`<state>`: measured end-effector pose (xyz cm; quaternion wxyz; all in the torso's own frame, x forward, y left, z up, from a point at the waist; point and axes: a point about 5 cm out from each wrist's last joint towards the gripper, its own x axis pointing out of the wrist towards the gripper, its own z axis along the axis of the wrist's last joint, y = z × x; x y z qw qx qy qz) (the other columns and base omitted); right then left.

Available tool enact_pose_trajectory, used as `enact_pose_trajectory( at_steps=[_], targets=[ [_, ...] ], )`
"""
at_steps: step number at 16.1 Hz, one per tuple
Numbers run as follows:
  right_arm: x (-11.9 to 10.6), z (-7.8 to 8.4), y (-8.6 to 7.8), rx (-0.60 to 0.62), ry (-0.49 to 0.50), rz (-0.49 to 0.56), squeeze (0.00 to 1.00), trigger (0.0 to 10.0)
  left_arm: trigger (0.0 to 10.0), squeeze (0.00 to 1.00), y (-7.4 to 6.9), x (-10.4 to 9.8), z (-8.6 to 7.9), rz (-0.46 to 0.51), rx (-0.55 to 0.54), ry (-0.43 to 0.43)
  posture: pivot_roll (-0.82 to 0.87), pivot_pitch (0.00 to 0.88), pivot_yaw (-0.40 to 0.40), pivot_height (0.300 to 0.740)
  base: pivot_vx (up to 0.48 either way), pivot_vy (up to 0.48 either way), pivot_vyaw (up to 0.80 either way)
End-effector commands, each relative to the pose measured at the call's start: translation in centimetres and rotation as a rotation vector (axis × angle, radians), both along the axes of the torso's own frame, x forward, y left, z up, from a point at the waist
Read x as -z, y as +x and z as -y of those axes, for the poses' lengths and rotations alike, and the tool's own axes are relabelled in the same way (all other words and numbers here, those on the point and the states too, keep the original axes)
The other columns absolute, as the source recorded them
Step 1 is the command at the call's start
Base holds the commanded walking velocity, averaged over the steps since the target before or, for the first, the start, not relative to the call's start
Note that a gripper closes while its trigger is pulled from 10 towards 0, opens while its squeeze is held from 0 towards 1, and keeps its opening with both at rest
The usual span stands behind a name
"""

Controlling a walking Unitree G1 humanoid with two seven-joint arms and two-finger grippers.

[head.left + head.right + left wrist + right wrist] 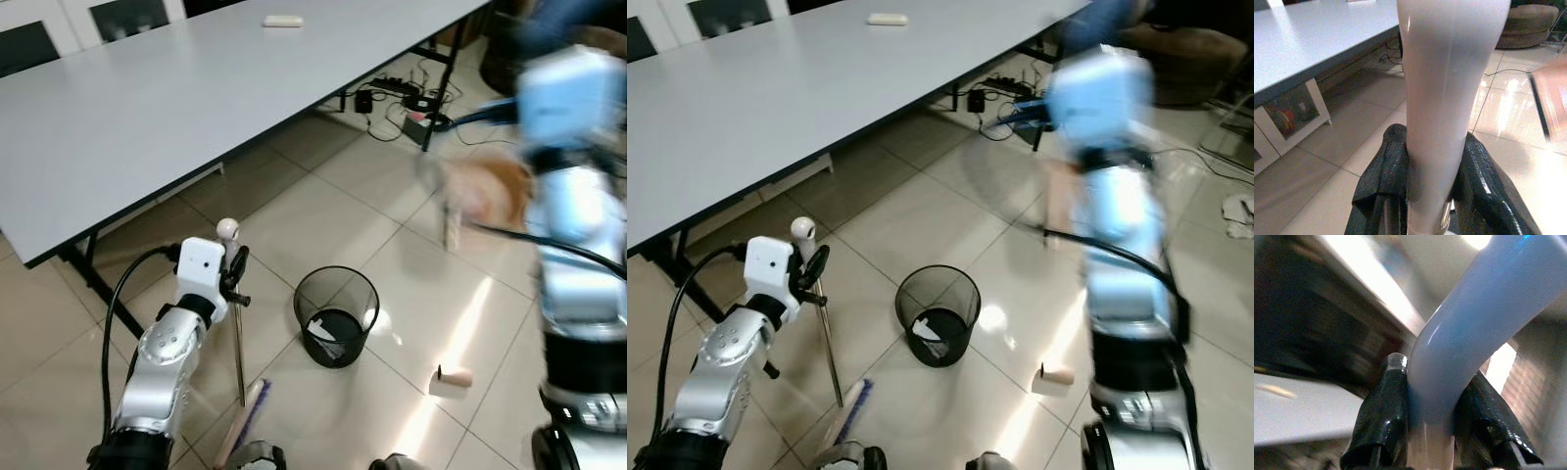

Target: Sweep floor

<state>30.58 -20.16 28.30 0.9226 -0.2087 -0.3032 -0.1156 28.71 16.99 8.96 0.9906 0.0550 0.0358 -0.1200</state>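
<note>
My left gripper (1434, 137) is shut on the broom's white handle (1444, 73), just below its round white knob (227, 229). The thin metal shaft (239, 348) runs down to the broom head (246, 419) with purple bristles on the tiled floor by my feet. My right arm (573, 225) is raised at the right and badly blurred. The right gripper (1432, 372) is shut on a light blue dustpan handle (1469, 308). The blurred orange-brown pan (487, 189) hangs in the air left of that arm. A small beige roll (455, 376) lies on the floor right of the bin.
A black mesh bin (336, 315) with white paper inside stands on the tiles just right of the broom. A long grey table (147, 98) spans the back, with a small white object (283, 21) on it. Cables and power strips (404, 98) lie under its far end.
</note>
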Motion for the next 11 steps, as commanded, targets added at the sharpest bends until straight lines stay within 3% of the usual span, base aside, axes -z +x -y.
enact_pose_trajectory(
  at_steps=[1,2,3,5,6,8,11],
  targets=[
    [0.3,1.7,-0.6,0.075,0.114,0.000,0.00,10.0,10.0,0.00,0.6,-1.0,0.3,0.030,0.004,-0.002,-0.06,0.086,0.050,0.740,0.000,0.000,0.00],
    [1.2,2.3,-0.8,0.124,0.100,-0.035,0.00,10.0,10.0,0.00,0.7,-1.1,0.5,0.033,0.012,-0.005,-0.06,0.086,0.050,0.740,0.000,0.000,0.00],
    [2.8,2.9,-1.0,0.171,0.153,-0.085,0.00,10.0,10.0,0.00,0.8,-1.3,0.6,0.038,0.020,-0.002,-0.05,0.091,0.053,0.740,0.000,0.000,0.00],
    [4.7,3.4,-1.1,0.228,0.213,-0.156,0.00,10.0,10.0,0.00,0.8,-1.4,0.7,0.041,0.027,0.000,-0.05,0.088,0.053,0.740,0.000,0.000,0.00],
    [5.4,3.2,-1.2,0.247,0.195,-0.186,0.00,10.0,10.0,0.00,0.8,-1.5,0.8,0.046,0.032,0.005,-0.05,0.088,0.052,0.740,-0.259,0.000,0.00],
    [5.8,2.7,-1.3,0.229,0.163,-0.205,0.00,10.0,10.0,0.00,0.9,-1.9,0.7,0.056,0.037,0.012,-0.05,0.085,0.052,0.740,-0.289,0.000,0.00],
    [7.9,1.7,-1.6,0.144,0.212,-0.285,0.00,10.0,10.0,0.00,0.7,-2.0,0.8,0.062,0.052,0.025,-0.05,0.088,0.048,0.740,-0.317,0.000,0.00]
  ],
)
